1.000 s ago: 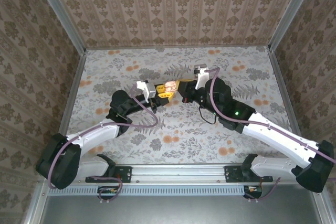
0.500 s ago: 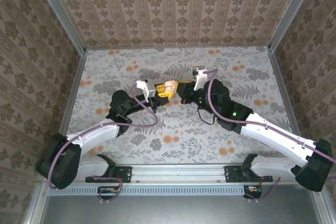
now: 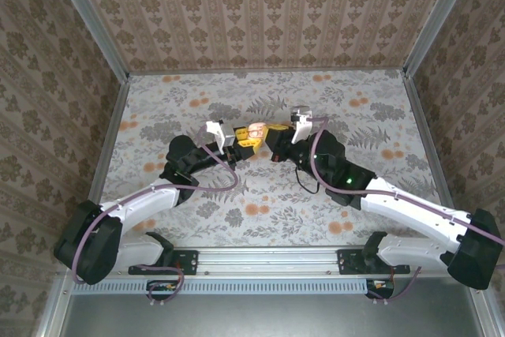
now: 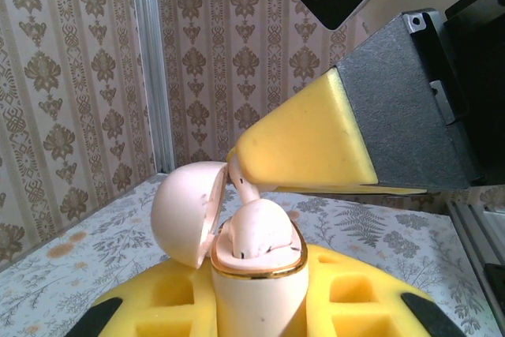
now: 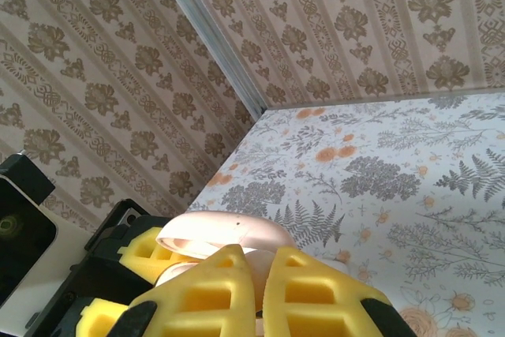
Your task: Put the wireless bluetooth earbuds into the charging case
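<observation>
The charging case [image 4: 256, 293], white with a gold rim, stands upright between the yellow pads of my left gripper [image 4: 256, 309], which is shut on it. Its lid [image 4: 183, 211] hangs open to the left. One earbud [image 4: 260, 230] sits in the case's mouth. A second earbud [image 4: 239, 181] is pinched in my right gripper's yellow fingers [image 4: 308, 147] just above the case, and its lower end dips behind the seated one. In the right wrist view my right gripper [image 5: 260, 262] is shut on that earbud, with the lid [image 5: 225, 230] just beyond. From above, both grippers [image 3: 246, 138] [image 3: 272, 133] meet mid-table at the case [image 3: 256, 129].
The floral table [image 3: 331, 100] is enclosed by patterned walls with metal corner posts [image 3: 102, 37]. The arms' bases sit on the rail [image 3: 260, 258] at the near edge. Cables loop along both arms.
My right gripper has moved slightly lower and nearer, bringing its earbud over the open case. The left arm and the case have stayed put.
</observation>
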Controlling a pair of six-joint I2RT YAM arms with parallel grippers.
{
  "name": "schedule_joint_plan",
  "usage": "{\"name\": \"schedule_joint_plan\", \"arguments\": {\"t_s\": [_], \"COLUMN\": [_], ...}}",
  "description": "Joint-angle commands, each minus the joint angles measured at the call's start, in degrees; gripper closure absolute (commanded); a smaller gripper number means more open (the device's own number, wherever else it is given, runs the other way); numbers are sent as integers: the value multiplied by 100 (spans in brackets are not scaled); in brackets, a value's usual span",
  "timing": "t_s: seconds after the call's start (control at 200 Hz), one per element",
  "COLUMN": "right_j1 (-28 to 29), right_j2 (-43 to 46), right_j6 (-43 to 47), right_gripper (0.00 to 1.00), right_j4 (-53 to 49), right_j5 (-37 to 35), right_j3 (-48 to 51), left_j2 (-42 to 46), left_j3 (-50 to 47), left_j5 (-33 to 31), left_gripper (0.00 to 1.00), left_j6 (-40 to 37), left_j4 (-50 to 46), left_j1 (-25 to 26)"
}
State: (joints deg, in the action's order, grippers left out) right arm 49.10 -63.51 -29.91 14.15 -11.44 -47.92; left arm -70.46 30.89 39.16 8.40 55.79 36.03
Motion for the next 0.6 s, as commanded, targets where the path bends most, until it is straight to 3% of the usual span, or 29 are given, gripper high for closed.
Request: {"name": "schedule_joint_plan", "arguments": {"t_s": [0.0,0.595], "right_j1": [43,46], "right_j2": [93,-77], "right_j6": [204,677], "right_gripper": [94,93], "right_j4": [-278,36], "right_j5": [-375,-670], "right_j3": [230,207], "left_j2": [58,67], "left_j3": [154,162], "left_j5": [17,44], "left_gripper": [100,100], "left_j6": [135,222], "left_j4": [740,815], "left_j1": [44,44]}}
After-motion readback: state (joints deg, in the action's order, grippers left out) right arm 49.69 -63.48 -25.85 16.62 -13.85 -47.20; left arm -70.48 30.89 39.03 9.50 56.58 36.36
